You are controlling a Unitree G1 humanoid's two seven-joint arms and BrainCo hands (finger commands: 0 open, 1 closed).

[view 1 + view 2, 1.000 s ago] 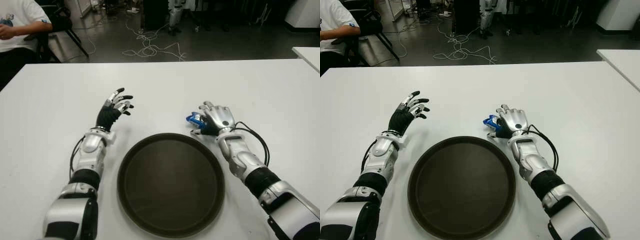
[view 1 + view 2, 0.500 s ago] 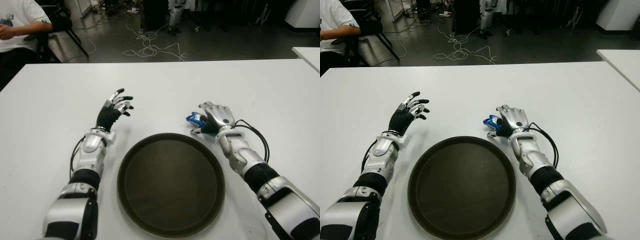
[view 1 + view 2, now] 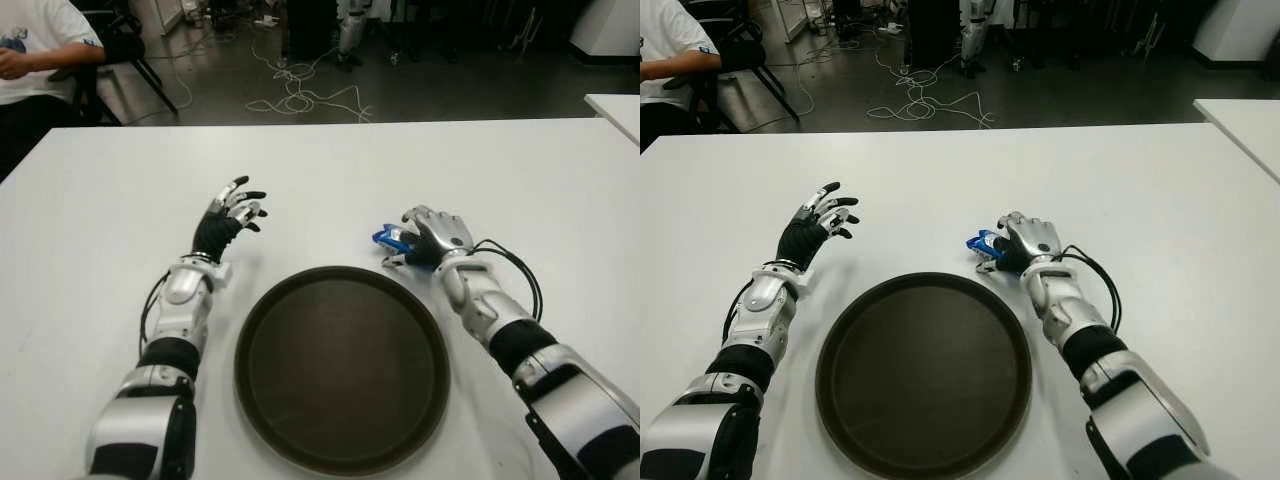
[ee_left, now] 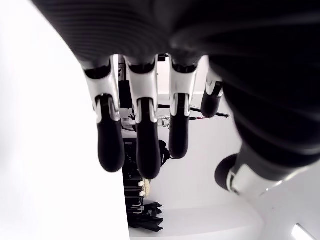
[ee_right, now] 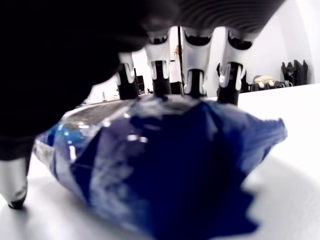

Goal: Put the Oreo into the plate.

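The Oreo is a small blue packet [image 3: 388,238] lying on the white table [image 3: 330,170], just beyond the far right rim of the round dark plate [image 3: 340,370]. My right hand [image 3: 408,244] covers the packet from the right. In the right wrist view its fingers [image 5: 192,82] curl down over the far side of the packet [image 5: 160,165] and the thumb sits at its near corner. The packet still touches the table. My left hand [image 3: 236,206] shows to the left of the plate, fingers spread and holding nothing [image 4: 142,150].
A person [image 3: 30,50] sits beyond the table's far left corner. Cables [image 3: 300,95] lie on the floor behind the table. The corner of a second white table [image 3: 615,108] shows at the far right.
My right hand has tipped forward and its fingers have curled further down over the packet. The packet, the plate and my left hand have not moved.
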